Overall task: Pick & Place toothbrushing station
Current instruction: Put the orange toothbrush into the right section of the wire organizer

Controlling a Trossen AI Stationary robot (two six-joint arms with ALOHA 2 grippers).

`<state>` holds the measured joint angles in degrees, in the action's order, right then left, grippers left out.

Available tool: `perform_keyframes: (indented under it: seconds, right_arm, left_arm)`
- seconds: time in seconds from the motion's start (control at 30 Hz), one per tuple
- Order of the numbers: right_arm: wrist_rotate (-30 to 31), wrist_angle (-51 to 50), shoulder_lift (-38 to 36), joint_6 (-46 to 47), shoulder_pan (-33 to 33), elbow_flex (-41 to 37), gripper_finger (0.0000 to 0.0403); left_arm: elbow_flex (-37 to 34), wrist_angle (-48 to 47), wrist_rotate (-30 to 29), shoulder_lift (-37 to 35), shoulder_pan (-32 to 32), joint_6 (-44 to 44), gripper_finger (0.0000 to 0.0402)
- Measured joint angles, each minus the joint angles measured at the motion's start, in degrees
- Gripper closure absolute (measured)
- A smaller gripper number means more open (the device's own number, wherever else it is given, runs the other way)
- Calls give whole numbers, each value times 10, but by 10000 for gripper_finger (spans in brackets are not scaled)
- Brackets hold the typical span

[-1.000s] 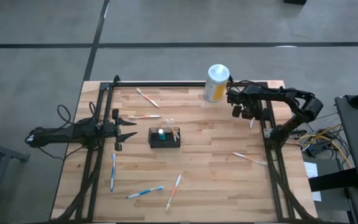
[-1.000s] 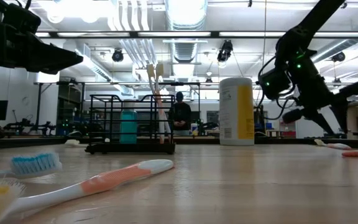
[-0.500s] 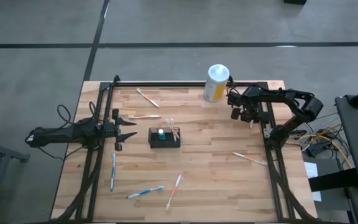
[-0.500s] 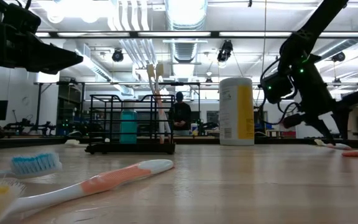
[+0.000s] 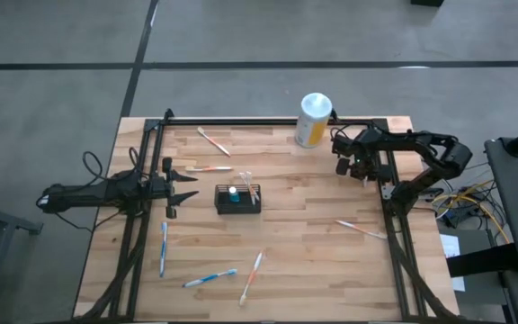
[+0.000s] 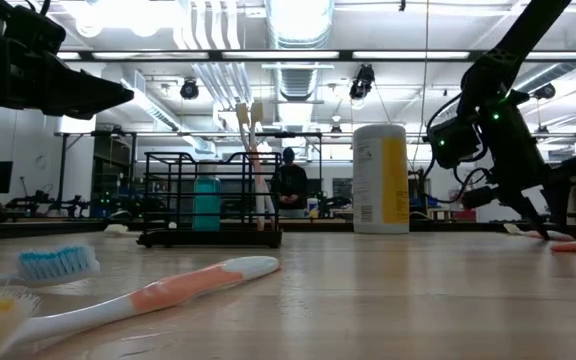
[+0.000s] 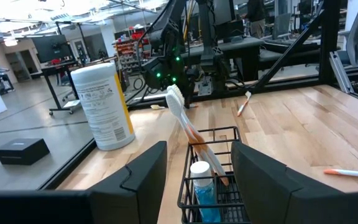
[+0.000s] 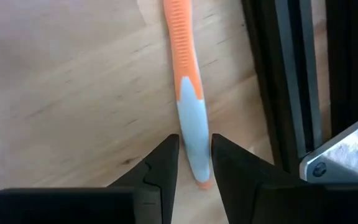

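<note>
right pincer (image 8: 194,163) straddling orange toothbrush (image 8: 185,81) — wrist view only, jaws parted

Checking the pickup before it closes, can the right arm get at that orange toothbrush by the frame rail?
Probably yes. The right claw already straddles the orange toothbrush handle, its fingers not yet touching it. The frame rail runs close beside but does not block it.

Wooden tabletop (image 5: 313,261), and on it: the black mesh basket (image 5: 238,200) mid-table, a white-topped canister (image 5: 313,121) at the far edge, toothbrushes (image 5: 209,278) scattered around.
</note>
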<state>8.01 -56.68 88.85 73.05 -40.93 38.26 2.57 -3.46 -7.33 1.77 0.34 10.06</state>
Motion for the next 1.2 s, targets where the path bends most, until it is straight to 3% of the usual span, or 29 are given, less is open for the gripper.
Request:
perform_keyframes:
  seconds: [0.33,0.77,1.07,1.2]
  right_arm:
    - [28,3,-28,-23,1,12,388]
    - [54,5,-123,-12,0,11,392]
    - [65,2,-247,-12,16,12,394]
    - [51,15,-310,-60,27,12,395]
  left_arm:
    - [0,0,0,0,0,0,216]
    - [0,0,0,0,0,0,215]
    - [0,0,0,0,0,0,215]
    - [0,0,0,0,0,0,215]
